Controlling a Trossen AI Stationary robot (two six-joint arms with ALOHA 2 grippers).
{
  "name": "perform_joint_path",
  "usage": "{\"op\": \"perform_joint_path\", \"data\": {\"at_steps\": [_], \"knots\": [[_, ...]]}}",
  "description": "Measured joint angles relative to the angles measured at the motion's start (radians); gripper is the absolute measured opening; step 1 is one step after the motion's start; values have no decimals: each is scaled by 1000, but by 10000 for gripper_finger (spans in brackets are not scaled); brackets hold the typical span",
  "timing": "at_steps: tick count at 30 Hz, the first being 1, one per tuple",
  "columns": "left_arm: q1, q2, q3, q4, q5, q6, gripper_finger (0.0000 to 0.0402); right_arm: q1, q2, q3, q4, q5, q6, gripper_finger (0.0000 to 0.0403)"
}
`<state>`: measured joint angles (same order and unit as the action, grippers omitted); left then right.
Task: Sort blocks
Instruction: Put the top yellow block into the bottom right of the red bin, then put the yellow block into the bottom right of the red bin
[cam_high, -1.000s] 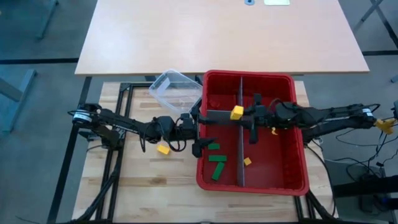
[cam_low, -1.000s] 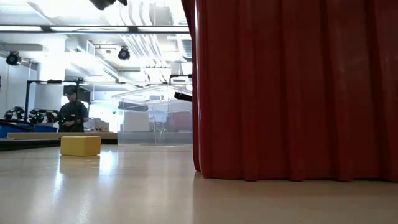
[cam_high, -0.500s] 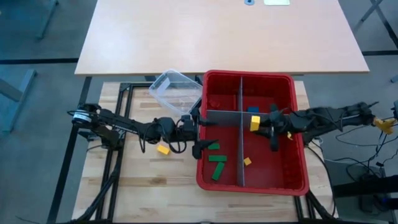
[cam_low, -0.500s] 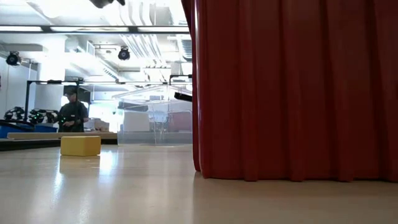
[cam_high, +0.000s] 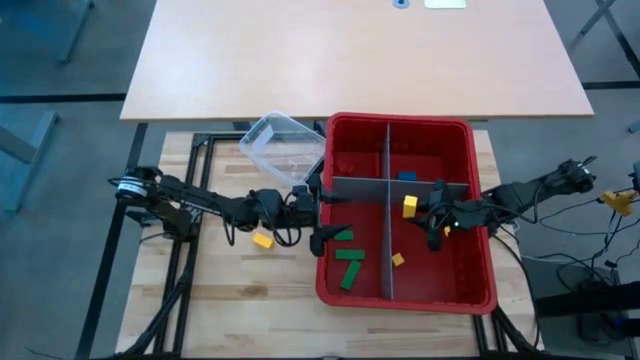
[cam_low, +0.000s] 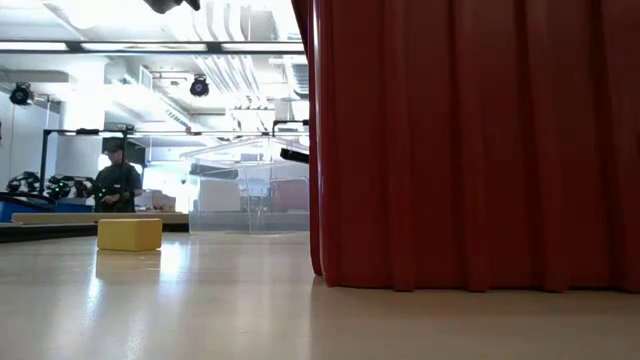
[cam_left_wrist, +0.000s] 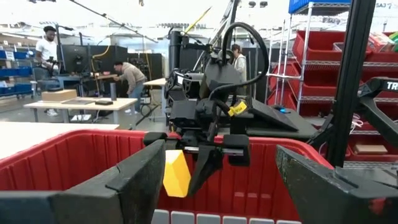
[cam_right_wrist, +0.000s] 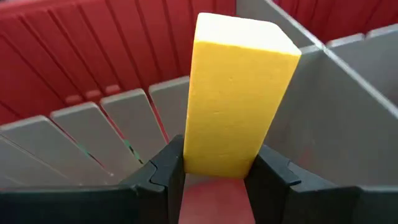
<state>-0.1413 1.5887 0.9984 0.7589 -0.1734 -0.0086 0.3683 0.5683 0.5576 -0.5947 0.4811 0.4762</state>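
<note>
- Two slim robot arms, dark grey to black, built from thin jointed segments.
- Black cables loop loosely along the left arm and over the right arm.
- The right gripper is a boxy black block with two blunt, angular matte black fingers.
- A small yellow tag hangs on a cable just behind that gripper.
- The left gripper's fingers are broad, dark wedges.
</note>
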Motion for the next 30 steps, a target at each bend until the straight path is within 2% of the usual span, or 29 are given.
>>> {"op": "perform_joint_path", "data": {"at_steps": [6, 11, 16, 21, 27, 30], "knots": [[0, 0, 0, -7, 0, 0, 275, 0, -4, -9, 2, 0, 21, 201], [0, -3, 0, -22, 0, 3, 275, 0, -4, -10, 14, 35, -5, 222], [0, -53, -1, -135, -1, 43, 275, 4, -6, -10, 203, 47, -173, 210], [-2, -114, -1, -208, -2, 43, 275, 39, -33, -11, 453, 45, -442, 187], [-4, -137, -4, -243, -2, 44, 275, 30, -78, -27, 676, 46, -762, 165], [-4, -130, -7, -250, -2, 44, 275, 7, -106, -53, 777, 45, -844, 157]]}}
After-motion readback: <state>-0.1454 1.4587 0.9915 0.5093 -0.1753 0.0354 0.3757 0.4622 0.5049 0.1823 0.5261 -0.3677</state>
